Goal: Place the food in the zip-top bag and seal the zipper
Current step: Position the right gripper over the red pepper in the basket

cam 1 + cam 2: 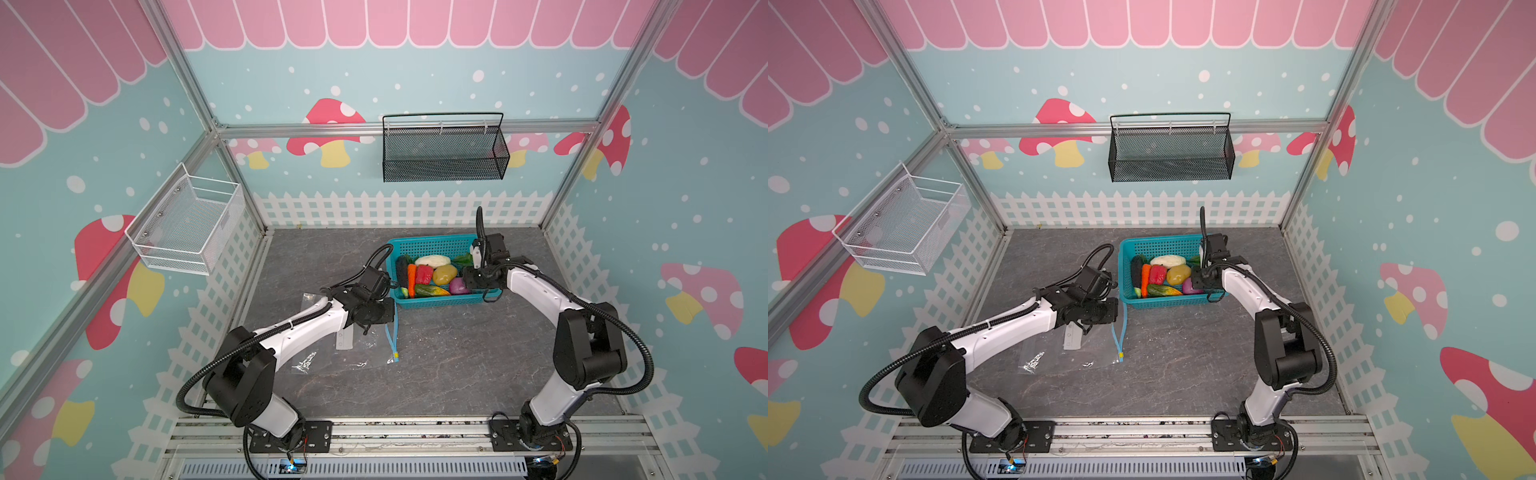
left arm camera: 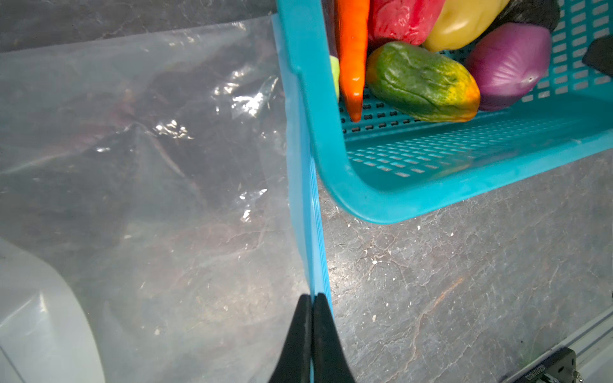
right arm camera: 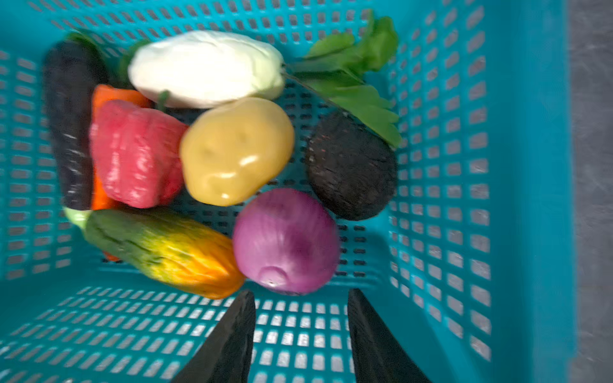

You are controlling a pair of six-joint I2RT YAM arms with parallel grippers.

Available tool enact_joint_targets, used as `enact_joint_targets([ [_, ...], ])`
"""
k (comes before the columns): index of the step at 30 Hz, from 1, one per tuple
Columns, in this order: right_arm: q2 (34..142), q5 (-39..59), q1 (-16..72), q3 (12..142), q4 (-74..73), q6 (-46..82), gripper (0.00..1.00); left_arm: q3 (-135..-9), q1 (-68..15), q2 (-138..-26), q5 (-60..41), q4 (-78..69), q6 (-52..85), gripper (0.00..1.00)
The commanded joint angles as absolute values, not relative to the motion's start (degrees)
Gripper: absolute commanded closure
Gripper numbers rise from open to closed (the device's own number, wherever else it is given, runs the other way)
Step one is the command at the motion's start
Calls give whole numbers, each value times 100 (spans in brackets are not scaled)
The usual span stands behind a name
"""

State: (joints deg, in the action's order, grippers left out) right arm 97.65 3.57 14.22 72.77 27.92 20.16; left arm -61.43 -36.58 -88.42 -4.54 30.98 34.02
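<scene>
Basket (image 2: 381,202) wall just beside zipper (image 2: 310,205) | left tool (image 2: 311,298) pinching zipper | right tool (image 3: 302,298) spread over onion (image 3: 285,242), potato (image 3: 237,151) just beside

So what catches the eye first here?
A teal basket of bright toy vegetables sits centre-back. Left of it lies a clear bag, the left tool pinching its blue zipper. The right tool hangs open over the purple onion.
</scene>
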Motion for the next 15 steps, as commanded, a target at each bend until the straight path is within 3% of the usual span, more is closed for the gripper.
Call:
enact_joint_targets([
  [1,9898,711,1630,7643,2458,2333,50,-6255,-3697,-8761,-510,3006,3325,100],
  [15,11459,137,2444,9254,2778,3017,40,-6214,-3683,-8623,-265,3226,3270,100],
])
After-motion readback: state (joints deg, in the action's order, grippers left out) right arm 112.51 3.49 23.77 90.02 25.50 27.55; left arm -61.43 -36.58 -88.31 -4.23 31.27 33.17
